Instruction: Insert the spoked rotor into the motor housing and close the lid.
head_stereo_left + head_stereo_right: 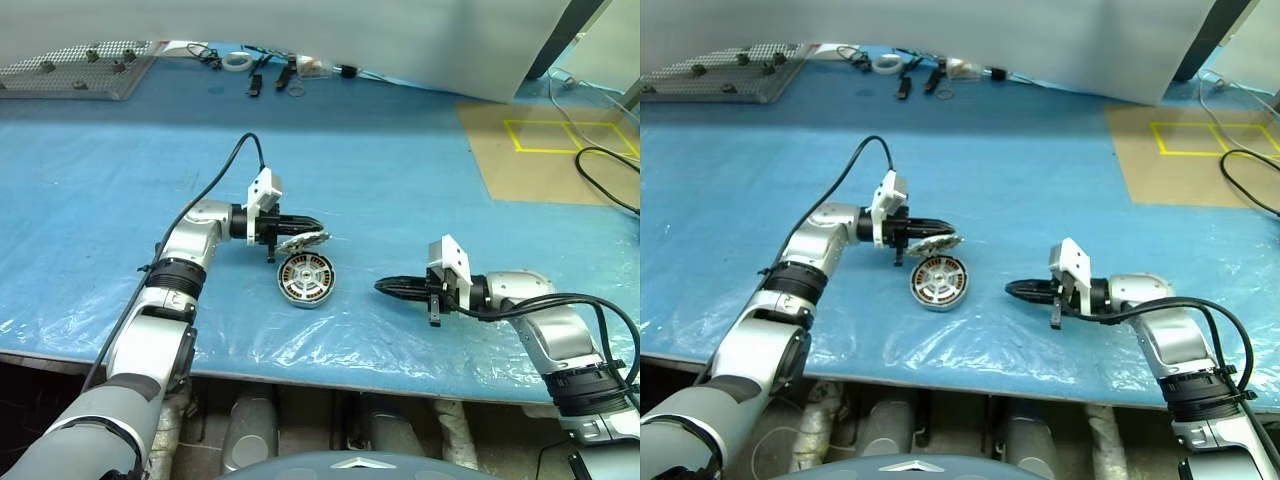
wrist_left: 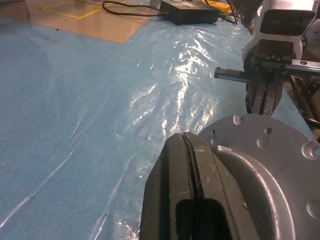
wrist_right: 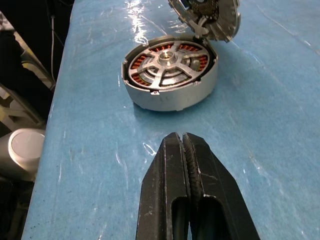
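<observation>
While lid (image 3: 206,15) hangs tilted above housing (image 3: 170,75) rim, blue sheet (image 1: 420,180) open around

No legible text, labels, brands, numbers or signs anywhere.

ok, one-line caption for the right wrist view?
Right tool shut and empty, facing the motor housing with the spoked rotor seated; the lid hangs tilted above its far rim.

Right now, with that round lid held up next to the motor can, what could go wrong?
The left gripper only rests against the lid, tilted above the motor housing; it could slip or land crooked. The spoked rotor already sits inside, so a skewed lid might jam on it. The housing lies loose on slick plastic sheeting and may slide.
</observation>
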